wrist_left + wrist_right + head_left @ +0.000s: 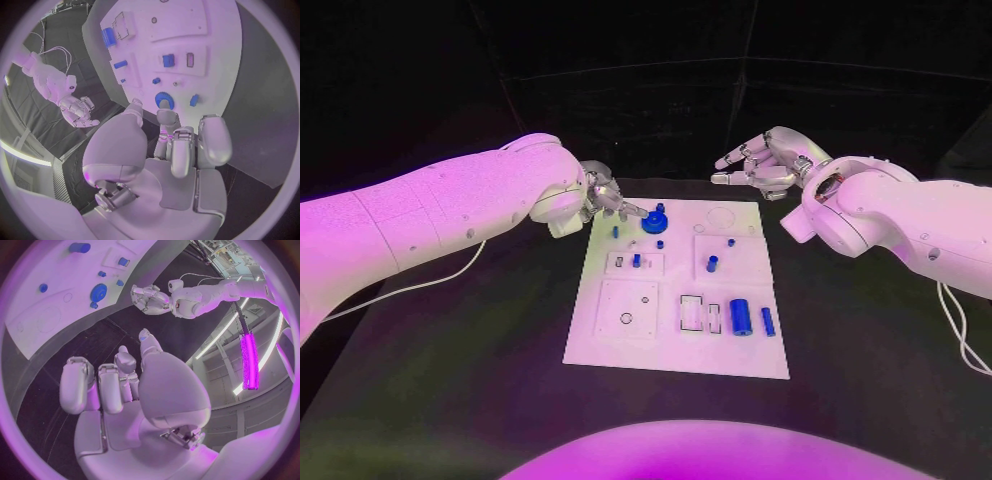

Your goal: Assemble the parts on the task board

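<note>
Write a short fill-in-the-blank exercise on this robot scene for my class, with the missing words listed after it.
1. The task board lies on a ______ table.
2. The hand nearest the blue gear is the ______ hand.
3. The right hand holds ______.
4. The small parts on the board are coloured ______.

Missing words: black; left; nothing; blue

A robotics lab or demo cell is indicated: black table [877, 390] enclosed by dark netted curtains [75, 145], a glowing light tube [249, 362] and a glass-walled room seen beyond.
</note>
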Robot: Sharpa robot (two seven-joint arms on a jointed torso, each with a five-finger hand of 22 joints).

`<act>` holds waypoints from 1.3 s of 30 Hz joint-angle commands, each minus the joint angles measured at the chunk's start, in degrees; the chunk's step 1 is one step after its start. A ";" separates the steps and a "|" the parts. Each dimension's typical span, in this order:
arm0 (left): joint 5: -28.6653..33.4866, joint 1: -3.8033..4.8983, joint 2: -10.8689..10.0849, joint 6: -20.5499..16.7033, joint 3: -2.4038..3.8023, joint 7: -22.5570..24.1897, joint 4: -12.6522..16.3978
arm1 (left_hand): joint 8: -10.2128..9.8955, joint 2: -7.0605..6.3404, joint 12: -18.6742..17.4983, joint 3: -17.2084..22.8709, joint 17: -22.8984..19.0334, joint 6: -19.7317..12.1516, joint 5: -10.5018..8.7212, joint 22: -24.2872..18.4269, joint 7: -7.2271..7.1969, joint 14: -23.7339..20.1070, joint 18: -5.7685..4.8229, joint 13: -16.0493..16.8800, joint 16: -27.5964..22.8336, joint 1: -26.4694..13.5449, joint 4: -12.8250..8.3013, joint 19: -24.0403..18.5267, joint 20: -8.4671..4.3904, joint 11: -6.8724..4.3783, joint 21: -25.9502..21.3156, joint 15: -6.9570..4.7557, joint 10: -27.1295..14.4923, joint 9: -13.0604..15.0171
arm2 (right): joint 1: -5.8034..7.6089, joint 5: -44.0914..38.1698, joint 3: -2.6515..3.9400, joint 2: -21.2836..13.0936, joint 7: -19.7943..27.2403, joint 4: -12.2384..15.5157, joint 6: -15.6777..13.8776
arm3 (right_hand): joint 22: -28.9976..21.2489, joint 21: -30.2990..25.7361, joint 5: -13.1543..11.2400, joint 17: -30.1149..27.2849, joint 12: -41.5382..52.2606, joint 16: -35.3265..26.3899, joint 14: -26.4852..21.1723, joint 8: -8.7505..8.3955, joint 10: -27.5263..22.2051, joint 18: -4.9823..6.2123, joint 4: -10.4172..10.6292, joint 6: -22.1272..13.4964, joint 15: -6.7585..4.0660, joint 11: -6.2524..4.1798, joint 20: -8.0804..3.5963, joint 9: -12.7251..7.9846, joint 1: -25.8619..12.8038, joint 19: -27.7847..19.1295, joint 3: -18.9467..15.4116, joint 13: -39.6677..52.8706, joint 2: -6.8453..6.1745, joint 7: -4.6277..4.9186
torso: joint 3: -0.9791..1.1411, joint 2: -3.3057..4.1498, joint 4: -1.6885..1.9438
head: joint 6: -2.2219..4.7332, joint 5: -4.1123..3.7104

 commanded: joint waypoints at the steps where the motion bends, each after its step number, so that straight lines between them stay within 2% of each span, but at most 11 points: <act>1: -0.08 0.51 1.48 4.70 0.29 -0.91 -3.09 | -1.75 0.88 -0.93 -0.61 13.92 -2.24 -0.14 -0.66 0.88 5.86 -0.03 -1.43 -0.22 1.02 0.34 -0.56 0.28 0.78 -0.58 0.99 -0.97 -1.00 | 0.12 -0.12 0.03 0.12 0.53 -0.15 0.15 | -0.05 -0.34 0.42 1.27 -0.16 -0.33 3.00 0.20 -0.35 0.51 0.10 0.15 -0.40 -0.19 -0.18 -0.10 -0.50 -0.37 -0.36 -0.04 -0.07 0.09 | 0.05 0.01 -0.05 | 0.08 0.01; 7: -1.86 0.88 5.18 9.34 0.33 -1.01 -10.74 | -3.01 2.28 -1.06 -1.23 13.85 -2.61 -0.13 -0.98 1.54 5.85 0.06 -1.93 -0.26 2.61 0.35 -0.72 0.98 1.41 -0.93 1.59 -1.35 -2.08 | 0.12 -0.12 0.03 0.37 0.48 -0.40 0.14 | -0.03 -0.34 0.67 1.31 -0.17 -0.32 3.01 0.20 -0.37 0.50 0.08 0.16 -0.40 -0.21 -0.18 -0.09 -0.42 -0.35 -0.41 -0.09 0.02 0.08 | 0.01 0.13 -0.18 | 0.46 0.15; 12: -4.63 0.70 7.57 10.66 -0.61 0.32 -15.79 | -3.32 2.94 -0.70 -1.40 14.10 -2.32 -0.13 -0.71 1.62 5.91 0.04 -1.60 -0.14 3.25 0.28 -0.61 1.17 1.50 -0.79 1.71 -1.13 -2.46 | 0.12 -0.12 0.03 0.58 0.49 -0.47 0.20 | -0.03 -0.35 0.83 1.28 -0.14 -0.35 3.01 0.20 -0.37 0.50 0.08 0.15 -0.41 -0.21 -0.18 -0.09 -0.39 -0.35 -0.46 -0.08 0.06 0.07 | -0.10 0.32 -0.33 | 0.64 0.30; 15: -5.32 0.42 8.45 11.24 -0.91 0.75 -17.82 | -3.26 3.30 -0.35 -1.68 14.28 -1.59 -0.13 -0.38 1.50 5.96 0.01 -1.27 -0.04 3.54 0.29 -0.46 1.24 1.45 -0.59 1.69 -0.86 -2.64 | 0.12 -0.12 0.03 0.68 0.50 -0.52 0.22 | -0.04 -0.36 0.87 1.27 -0.14 -0.36 3.01 0.20 -0.37 0.51 0.08 0.15 -0.41 -0.21 -0.18 -0.09 -0.37 -0.35 -0.47 -0.09 0.07 0.07 | -0.12 0.32 -0.31 | 0.58 0.32; 22: -7.10 -0.18 10.01 12.79 -1.14 0.88 -21.04 | -3.03 3.47 0.22 -2.50 14.63 -0.35 -0.14 0.23 1.21 6.04 -0.06 -0.72 0.13 3.64 0.45 -0.18 1.22 1.21 -0.20 1.55 -0.40 -2.84 | 0.11 -0.13 0.03 0.82 0.54 -0.61 0.23 | -0.07 -0.37 0.96 1.27 -0.13 -0.36 3.01 0.20 -0.37 0.51 0.07 0.15 -0.41 -0.21 -0.19 -0.09 -0.34 -0.36 -0.48 -0.09 0.10 0.07 | -0.03 0.21 -0.18 | 0.29 0.37; 26: -7.62 -0.66 10.86 13.20 -1.18 0.75 -22.37 | -3.04 3.44 0.26 -2.64 14.61 -0.27 -0.14 0.26 1.19 6.04 -0.07 -0.67 0.12 3.60 0.49 -0.16 1.21 1.19 -0.18 1.53 -0.36 -2.88 | 0.11 -0.13 0.03 0.97 0.57 -0.66 0.26 | -0.07 -0.37 0.96 1.27 -0.13 -0.36 3.01 0.20 -0.37 0.51 0.07 0.15 -0.41 -0.21 -0.19 -0.09 -0.34 -0.36 -0.48 -0.09 0.10 0.07 | -0.09 0.24 -0.25 | 0.27 0.45; 39: -8.03 -1.35 11.73 13.82 -1.21 1.04 -23.25 | -3.06 3.59 0.25 -2.81 14.66 -0.04 -0.13 0.45 1.12 6.05 -0.10 -0.75 0.15 3.71 0.50 -0.08 1.18 1.13 -0.06 1.48 -0.34 -2.97 | 0.11 -0.13 0.03 1.14 0.58 -0.79 0.32 | -0.05 -0.37 1.13 1.29 -0.13 -0.36 3.01 0.20 -0.39 0.51 0.06 0.14 -0.41 -0.22 -0.19 -0.09 -0.29 -0.35 -0.52 -0.12 0.15 0.07 | 0.01 0.17 -0.18 | 0.05 0.36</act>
